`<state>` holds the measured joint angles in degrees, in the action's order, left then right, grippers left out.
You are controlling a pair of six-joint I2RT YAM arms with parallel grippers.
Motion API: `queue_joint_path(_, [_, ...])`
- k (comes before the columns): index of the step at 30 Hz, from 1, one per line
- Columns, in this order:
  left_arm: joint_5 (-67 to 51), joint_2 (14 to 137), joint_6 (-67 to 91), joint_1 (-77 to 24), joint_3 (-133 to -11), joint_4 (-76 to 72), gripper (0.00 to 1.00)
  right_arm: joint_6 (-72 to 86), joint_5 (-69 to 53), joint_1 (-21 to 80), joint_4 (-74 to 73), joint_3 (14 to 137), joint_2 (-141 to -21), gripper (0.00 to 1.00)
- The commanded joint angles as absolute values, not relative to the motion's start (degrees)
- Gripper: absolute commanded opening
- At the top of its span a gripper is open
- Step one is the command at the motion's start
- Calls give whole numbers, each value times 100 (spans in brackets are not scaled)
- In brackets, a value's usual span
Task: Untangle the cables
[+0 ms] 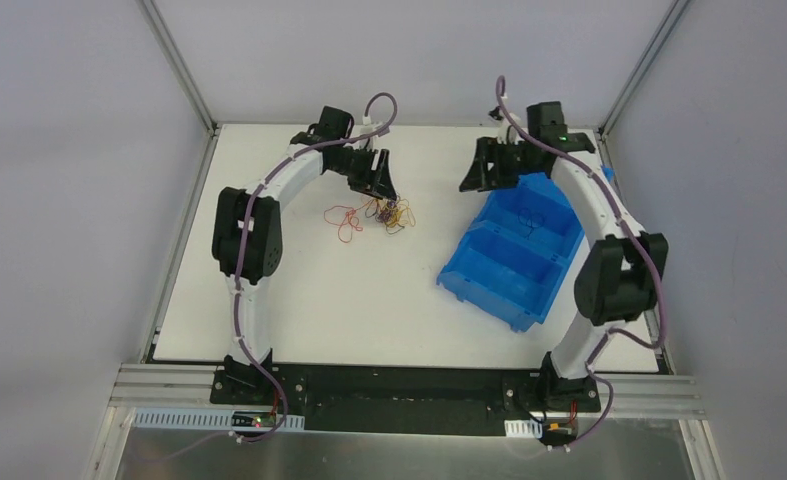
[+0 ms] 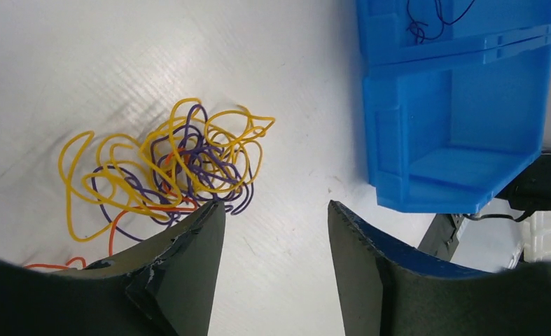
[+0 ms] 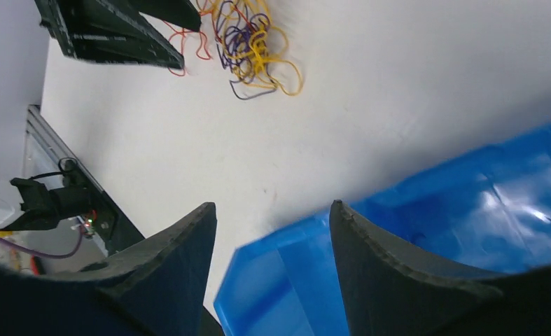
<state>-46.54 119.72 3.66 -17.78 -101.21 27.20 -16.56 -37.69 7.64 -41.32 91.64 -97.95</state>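
On top of white table (image 1: 299, 300), toward its right side, sits blue bin (image 1: 514, 250) w/ several compartments, set at an angle. Over bin's far corner hovers right gripper (image 3: 272, 210), jaws spread, nothing btw them. Just above the cables (image 2: 181, 164) hangs left gripper (image 2: 276, 210), jaws also spread & empty, one fingertip at tangle's edge. Tangle is small yellow, purple & orange knot near table's far ctr, left of bin. Thin dark wire (image 2: 426, 21) lies inside bin.

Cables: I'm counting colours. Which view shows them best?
Left wrist: the cables lie close, yellow, purple and orange strands distinct. Right wrist shows them smaller, at its top edge; top external, a tiny clump.
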Motion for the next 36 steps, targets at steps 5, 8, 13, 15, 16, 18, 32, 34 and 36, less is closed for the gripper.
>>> queue_joint_path(5, [-4748, 11982, 326, -1346, -10219, 2795, 49, -46, -3841, 1592, -2889, 10470, -11447, 56])
queue_joint_path(8, [-4734, 11876, 325, -1206, -10171, 2724, 46, 204, -3635, 1763, -2686, 10738, -11898, 55])
queue_joint_path(13, [-4432, 11999, 361, -1141, -10184, 2689, 48, 193, -3468, 2019, -2575, 10878, -12358, 58])
queue_joint_path(15, [-4418, 12133, 404, -1143, -10243, 2683, 47, 175, -3368, 2111, -2554, 10896, -12480, 58])
queue_joint_path(16, [-4421, 12223, 443, -1158, -10282, 2681, 47, 168, -3301, 2162, -2538, 10907, -12539, 58])
queue_joint_path(18, [-4450, 12340, 465, -1181, -10344, 2660, 45, 160, -3251, 2252, -2508, 10943, -12664, 58])
queue_joint_path(32, [-4775, 12884, 1082, -1427, -10526, 2115, 27, 51, -2768, 2620, -2459, 10936, -13225, 49])
queue_joint_path(34, [-4774, 12891, 1179, -1465, -10555, 2045, 15, 42, -2745, 2620, -2456, 10910, -13233, 46])
queue_joint_path(36, [-4750, 12781, 1226, -1468, -10543, 2022, 5, 42, -2694, 2627, -2469, 10870, -13236, 44])
